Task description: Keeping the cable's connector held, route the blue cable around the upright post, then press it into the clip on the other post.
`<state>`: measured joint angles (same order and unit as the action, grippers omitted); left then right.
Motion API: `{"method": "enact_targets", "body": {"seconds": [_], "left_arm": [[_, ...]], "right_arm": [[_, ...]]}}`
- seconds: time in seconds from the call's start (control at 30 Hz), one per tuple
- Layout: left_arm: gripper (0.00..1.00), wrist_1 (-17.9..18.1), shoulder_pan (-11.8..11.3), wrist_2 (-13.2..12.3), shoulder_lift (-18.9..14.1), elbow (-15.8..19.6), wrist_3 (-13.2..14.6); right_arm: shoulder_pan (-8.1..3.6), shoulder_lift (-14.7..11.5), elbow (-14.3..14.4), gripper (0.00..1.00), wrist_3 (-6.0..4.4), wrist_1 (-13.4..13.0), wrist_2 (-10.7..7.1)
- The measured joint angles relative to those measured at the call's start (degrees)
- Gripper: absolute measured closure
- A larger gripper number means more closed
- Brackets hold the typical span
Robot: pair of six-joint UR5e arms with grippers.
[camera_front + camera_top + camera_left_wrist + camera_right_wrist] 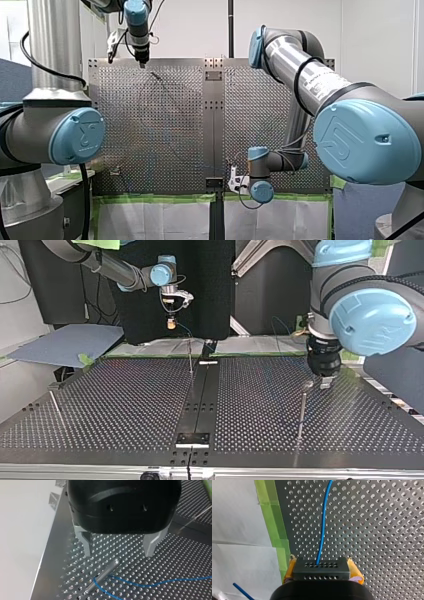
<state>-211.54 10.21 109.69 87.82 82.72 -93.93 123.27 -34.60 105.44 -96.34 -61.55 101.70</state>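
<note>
Near the post (105,576), left end effector (118,555) gapes empty — right end effector (321,563) clamps connector (321,572).

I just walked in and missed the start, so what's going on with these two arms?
My right gripper is shut on the black connector, and the blue cable runs out of it over the perforated table. My left gripper hangs open and empty above an upright post, where the cable bends around the post near its foot.
</note>
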Motion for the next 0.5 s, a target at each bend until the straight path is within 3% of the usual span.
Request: {"method": "enact_targets", "body": {"seconds": [0.5], "left_arm": [[0.00,5.71,4.67,3.58,4.84,-0.03,7.60]], "right_arm": [[0.21,0.00,-0.01,1.00,-0.24,-0.22,-0.05]]}}
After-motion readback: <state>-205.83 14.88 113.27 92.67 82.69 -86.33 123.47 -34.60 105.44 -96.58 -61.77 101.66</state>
